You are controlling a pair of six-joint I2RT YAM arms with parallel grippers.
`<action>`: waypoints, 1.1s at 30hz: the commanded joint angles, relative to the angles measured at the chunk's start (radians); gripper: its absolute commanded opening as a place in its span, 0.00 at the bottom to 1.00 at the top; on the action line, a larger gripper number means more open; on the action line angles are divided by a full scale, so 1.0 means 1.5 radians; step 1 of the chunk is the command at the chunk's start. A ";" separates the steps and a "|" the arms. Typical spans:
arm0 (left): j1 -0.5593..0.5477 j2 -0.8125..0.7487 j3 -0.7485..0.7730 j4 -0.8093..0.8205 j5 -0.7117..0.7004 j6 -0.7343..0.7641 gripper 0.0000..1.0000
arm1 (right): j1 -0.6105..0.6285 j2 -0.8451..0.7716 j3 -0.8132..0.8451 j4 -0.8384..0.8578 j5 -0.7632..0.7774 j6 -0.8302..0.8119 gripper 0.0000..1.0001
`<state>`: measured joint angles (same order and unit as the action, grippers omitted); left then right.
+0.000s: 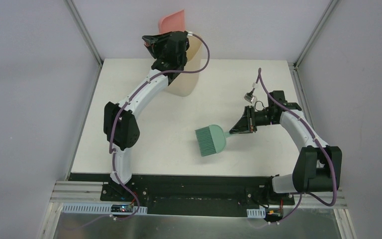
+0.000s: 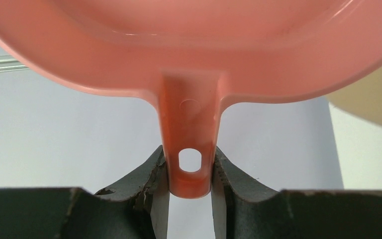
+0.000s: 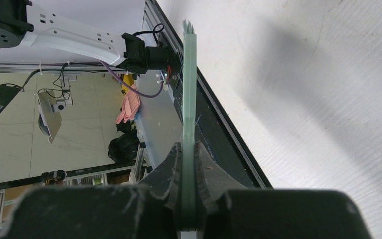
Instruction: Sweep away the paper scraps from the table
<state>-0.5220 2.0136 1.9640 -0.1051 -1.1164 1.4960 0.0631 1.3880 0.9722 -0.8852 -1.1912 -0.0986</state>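
No paper scraps show on the white table (image 1: 144,144) in any view. My left gripper (image 1: 154,42) is shut on the handle of the pink dustpan (image 1: 173,22), held high at the back over the beige bin (image 1: 186,82). In the left wrist view my left gripper (image 2: 190,172) has both jaws pressed on the dustpan (image 2: 189,45) handle. My right gripper (image 1: 243,124) is shut on the handle of the green hand brush (image 1: 210,140), held at the table's middle right. The brush (image 3: 189,99) shows edge-on in the right wrist view, clamped in my right gripper (image 3: 189,154).
The tall beige bin stands at the table's back centre, partly behind my left arm; its wall also shows in the left wrist view (image 2: 373,99). Metal posts (image 1: 87,35) rise at the rear corners. A black base rail (image 1: 189,184) runs along the near edge.
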 commanded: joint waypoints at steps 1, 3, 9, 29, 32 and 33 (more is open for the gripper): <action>0.003 -0.070 -0.033 -0.001 0.035 0.041 0.01 | -0.006 -0.006 0.026 0.002 -0.027 -0.018 0.00; 0.004 -0.081 -0.049 0.025 0.046 0.066 0.01 | -0.008 -0.006 0.026 0.001 -0.029 -0.017 0.00; 0.011 -0.117 -0.124 0.086 0.162 0.136 0.01 | -0.013 -0.002 0.025 -0.001 -0.036 -0.017 0.00; 0.031 -0.136 -0.139 0.124 0.154 0.109 0.04 | -0.040 -0.006 0.020 0.000 -0.050 -0.013 0.00; 0.037 -0.142 -0.094 0.066 0.143 -0.015 0.09 | -0.041 -0.007 0.020 0.000 -0.051 -0.013 0.00; 0.039 -0.145 -0.066 0.001 0.151 -0.087 0.09 | -0.041 -0.006 0.020 0.000 -0.052 -0.013 0.00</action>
<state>-0.4820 1.8732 1.7363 -0.0021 -0.8890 1.6352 0.0078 1.3884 0.9718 -0.8917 -1.2133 -0.0994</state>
